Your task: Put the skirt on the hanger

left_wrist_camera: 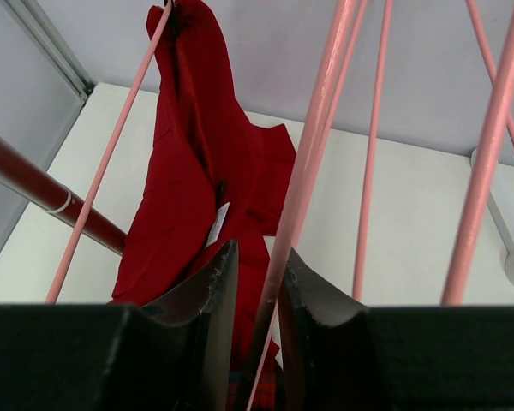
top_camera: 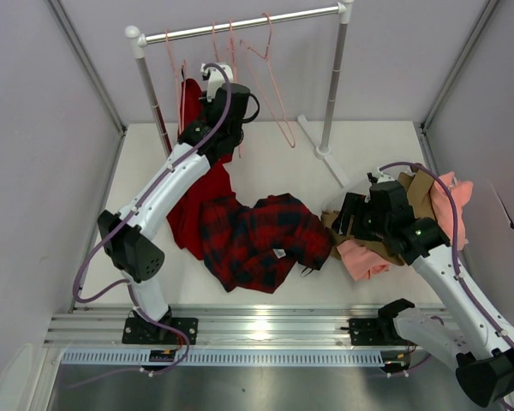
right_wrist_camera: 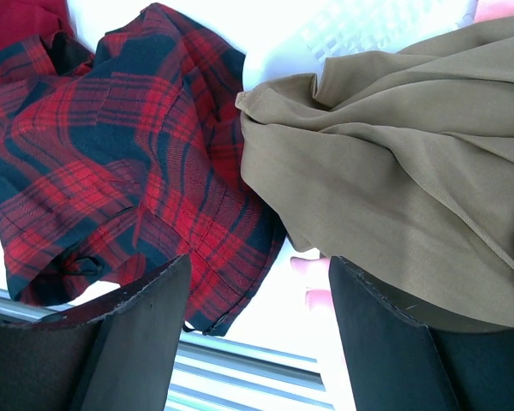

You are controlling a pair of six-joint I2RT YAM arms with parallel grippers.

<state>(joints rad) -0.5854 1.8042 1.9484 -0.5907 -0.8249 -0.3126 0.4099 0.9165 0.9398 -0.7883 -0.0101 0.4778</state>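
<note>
Plaid cloth of red and dark navy, the skirt (top_camera: pixel 257 235), heaped in a crumpled sprawl on the white surface (top_camera: pixel 274 158), just past the metal rail at the near edge, roughly midway between the two arms. Not on any hanger; fully down on the surface.

Right end effector (right_wrist_camera: pixel 257 272) low at the skirt's right edge, released, jaws spread wide and holding nothing. In the right wrist view, the left finger (right_wrist_camera: pixel 137 325) over the plaid hem, the right finger over a tan garment (right_wrist_camera: pixel 394 171). Tan garment touching the skirt's edge. Pink garment (top_camera: pixel 364 257) bunched under and beside the tan one, a little of it showing between the fingers.

Left of the skirt, a plain red garment (top_camera: pixel 201 193), its lower end on the surface against the plaid, its upper end up at the rack.

Farther back, left end effector (left_wrist_camera: pixel 257 257) raised among the hangers. Jaws narrowed either side of one rod of the pale-pink hanger (left_wrist_camera: pixel 313 145), not yet clenched: rod close against one finger, a visible gap beside the other.

At the back, the clothes rack (top_camera: pixel 240 26), its silver bar carrying the pink hangers side by side, one (top_camera: pixel 274 94) hanging bare to the right of the arm.
</note>
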